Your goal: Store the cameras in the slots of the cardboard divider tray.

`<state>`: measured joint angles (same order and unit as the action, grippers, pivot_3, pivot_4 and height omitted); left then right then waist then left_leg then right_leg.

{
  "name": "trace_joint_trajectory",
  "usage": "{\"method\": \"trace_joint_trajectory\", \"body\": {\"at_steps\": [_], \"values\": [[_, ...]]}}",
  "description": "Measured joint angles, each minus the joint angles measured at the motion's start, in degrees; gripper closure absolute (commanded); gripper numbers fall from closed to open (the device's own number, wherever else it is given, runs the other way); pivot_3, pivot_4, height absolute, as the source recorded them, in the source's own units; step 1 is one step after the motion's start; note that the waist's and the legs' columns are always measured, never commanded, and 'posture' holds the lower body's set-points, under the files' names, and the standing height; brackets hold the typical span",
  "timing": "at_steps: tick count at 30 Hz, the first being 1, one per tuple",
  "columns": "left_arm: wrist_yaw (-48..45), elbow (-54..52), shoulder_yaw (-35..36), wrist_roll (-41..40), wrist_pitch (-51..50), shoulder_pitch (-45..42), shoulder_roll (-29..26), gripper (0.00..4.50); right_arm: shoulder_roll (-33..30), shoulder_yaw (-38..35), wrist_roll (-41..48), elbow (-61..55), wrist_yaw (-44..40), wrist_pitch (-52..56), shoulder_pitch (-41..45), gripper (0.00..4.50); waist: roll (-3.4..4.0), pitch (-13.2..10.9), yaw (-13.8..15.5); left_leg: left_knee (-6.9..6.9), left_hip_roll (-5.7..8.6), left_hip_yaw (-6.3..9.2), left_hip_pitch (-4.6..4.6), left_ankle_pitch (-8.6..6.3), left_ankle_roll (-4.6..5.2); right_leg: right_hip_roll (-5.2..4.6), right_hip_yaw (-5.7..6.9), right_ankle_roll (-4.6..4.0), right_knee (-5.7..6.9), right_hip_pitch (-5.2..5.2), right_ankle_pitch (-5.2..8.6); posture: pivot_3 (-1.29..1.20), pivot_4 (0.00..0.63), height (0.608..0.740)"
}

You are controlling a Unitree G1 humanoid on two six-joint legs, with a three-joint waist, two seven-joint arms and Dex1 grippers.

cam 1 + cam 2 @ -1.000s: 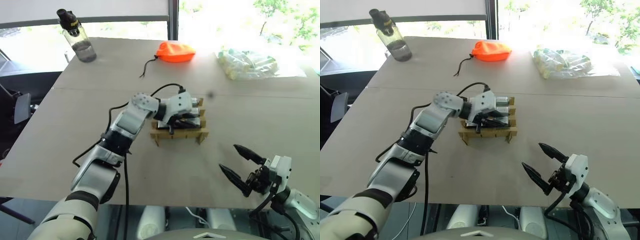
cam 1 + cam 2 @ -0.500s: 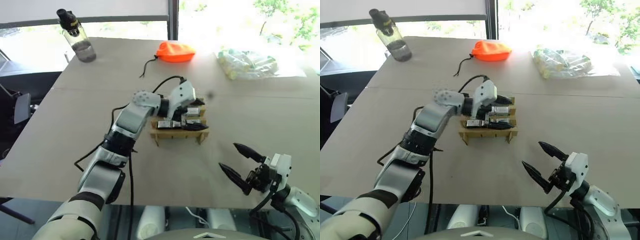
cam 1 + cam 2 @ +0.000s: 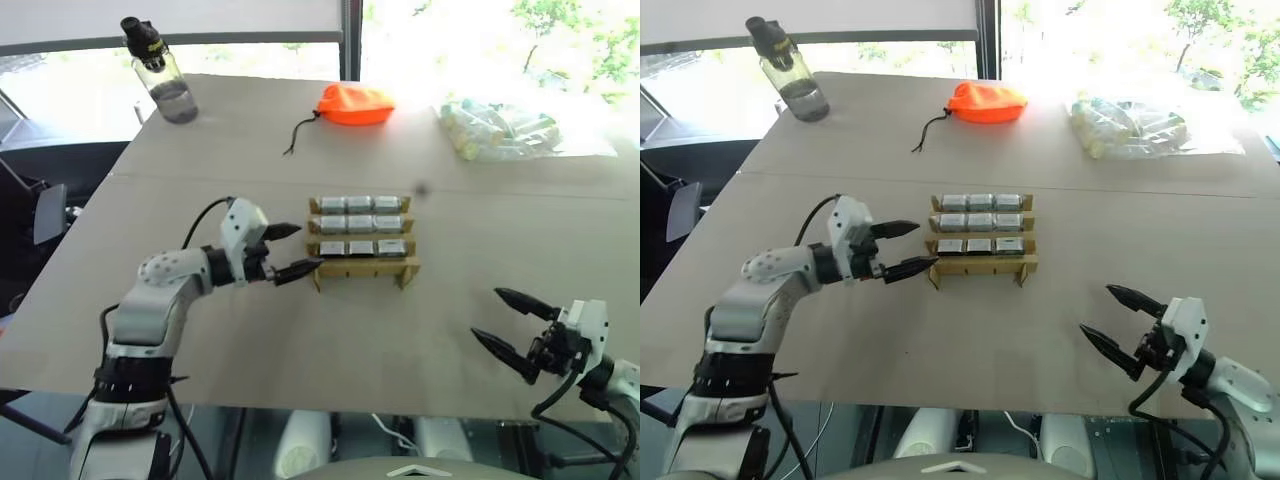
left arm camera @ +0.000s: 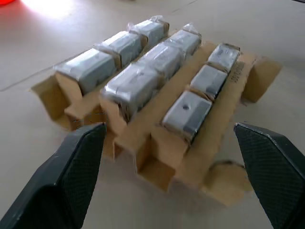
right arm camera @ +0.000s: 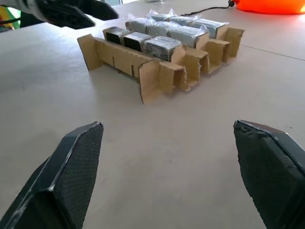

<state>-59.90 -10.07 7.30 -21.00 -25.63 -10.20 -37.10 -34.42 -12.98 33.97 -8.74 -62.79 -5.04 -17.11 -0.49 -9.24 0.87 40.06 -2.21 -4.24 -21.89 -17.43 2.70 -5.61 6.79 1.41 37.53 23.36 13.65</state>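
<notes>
Bright office or lab room; wide tan tabletop (image 3: 250, 130) set against large windows (image 3: 240, 55) with green trees (image 3: 560, 30) outside; clear plastic water bottle with black cap (image 3: 165, 80) and dark chair (image 3: 30, 215) alongside.

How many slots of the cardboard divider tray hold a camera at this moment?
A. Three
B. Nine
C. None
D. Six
B: the cardboard divider tray has three rows of three slots, and each slot holds one of the cameras; both head views show nine in all, with no slot left bare.
</notes>
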Motion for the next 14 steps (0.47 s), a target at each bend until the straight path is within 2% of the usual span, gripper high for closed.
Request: {"method": "trace_joint_trajectory", "body": {"at_steps": [2, 5, 9, 14], "values": [[0.77, -3.16, 1.56, 0.59, 2.35, 7.51, -0.34, 0.06, -1.78, -1.06, -0.05, 4.65, -3.27, -0.80, 1.91, 0.16, 0.06, 0.01, -0.21, -0.06, 0.00, -0.11, 0.07, -0.02, 0.02, -0.01, -0.05, 0.00, -0.01, 0.00, 0.00, 0.00, 0.150, 0.726], [1.54, -5.25, 2.33, 0.57, 7.07, 18.18, 2.13, 0.06, -3.86, -1.87, -0.42, 12.67, -8.04, -2.45, 6.69, 0.16, 0.04, 0.00, -0.05, -0.04, -0.03, -0.09, 0.11, -0.02, 0.03, -0.01, -0.09, -0.02, 0.04, -0.01, 0.00, 0.00, 0.150, 0.726], [2.75, -5.01, 2.41, 0.82, 13.11, 20.23, 3.42, 0.06, -4.03, -1.84, -0.94, 16.35, -11.22, -3.53, 10.27, 0.16, 0.19, 0.13, 1.22, -0.04, -0.03, 0.12, 0.13, -0.09, 0.16, -0.01, 0.10, -0.04, 0.05, -0.14, 0.01, 0.00, 0.150, 0.726], [4.52, -3.75, 2.38, 1.22, 17.06, 20.09, 4.31, 0.06, -4.11, -1.84, -1.25, 16.76, -12.08, -3.67, 10.68, 0.16, 0.22, 0.15, 1.22, -0.04, -0.01, -0.06, 0.11, -0.09, 0.15, -0.02, 0.12, -0.02, -0.07, -0.14, -0.01, 0.00, 0.150, 0.726]]}}
